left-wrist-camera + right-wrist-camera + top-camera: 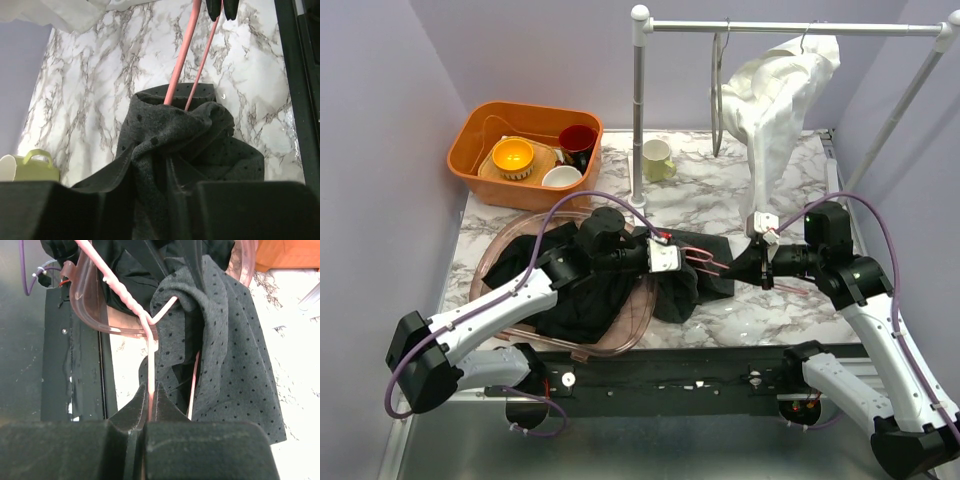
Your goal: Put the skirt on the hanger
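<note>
A dark grey dotted skirt (692, 272) hangs bunched over the marble table at mid front. A pink wire hanger (712, 262) runs through its folds. My left gripper (665, 259) is shut on a fold of the skirt (165, 150), with the hanger's two wires (182, 55) entering the cloth just ahead. My right gripper (757, 268) is shut on the hanger's wire (150, 390), the skirt (225, 355) draped over the hanger's far part.
A clear pink tray (510, 250) holds black clothes (570, 290) at front left. An orange bin (480, 150) with bowls and cups stands back left. A green mug (657, 160) stands by the rack pole (639, 110). A white garment (775, 100) hangs on the rack.
</note>
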{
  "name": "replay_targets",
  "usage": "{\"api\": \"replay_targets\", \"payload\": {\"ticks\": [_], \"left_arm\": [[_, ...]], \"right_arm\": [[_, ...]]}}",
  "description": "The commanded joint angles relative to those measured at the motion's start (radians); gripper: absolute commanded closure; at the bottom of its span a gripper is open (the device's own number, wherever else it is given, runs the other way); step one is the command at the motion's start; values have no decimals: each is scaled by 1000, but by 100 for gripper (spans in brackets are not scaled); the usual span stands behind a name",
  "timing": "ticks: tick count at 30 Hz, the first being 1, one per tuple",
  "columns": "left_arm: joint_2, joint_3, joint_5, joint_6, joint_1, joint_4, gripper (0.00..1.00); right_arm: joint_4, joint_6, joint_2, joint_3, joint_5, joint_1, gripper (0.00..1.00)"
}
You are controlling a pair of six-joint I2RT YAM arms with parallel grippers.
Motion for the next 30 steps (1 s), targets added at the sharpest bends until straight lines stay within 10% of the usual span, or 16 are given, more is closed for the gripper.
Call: {"api": "replay_targets", "payload": {"ticks": [1, 9, 13, 20, 26, 30], "left_arm": [[34, 16, 123, -35, 3, 51, 74], [84, 29, 209, -106, 7, 140, 67], [95, 39, 235, -123, 9, 151, 100], [32, -42, 217, -219, 55, 281, 100], [17, -73, 171, -324, 101, 370, 100], [32, -60, 146, -393, 106, 382, 100]], "right_arm": [[31, -29, 18, 55, -91, 2, 99], [43, -16, 13, 51, -69, 2, 99], [54, 4, -1, 45, -52, 0, 99], [92, 126, -33, 63, 166, -4, 92], [45, 207, -80, 124, 359, -30, 33], [-42, 226, -119, 236, 508, -82, 18]]}}
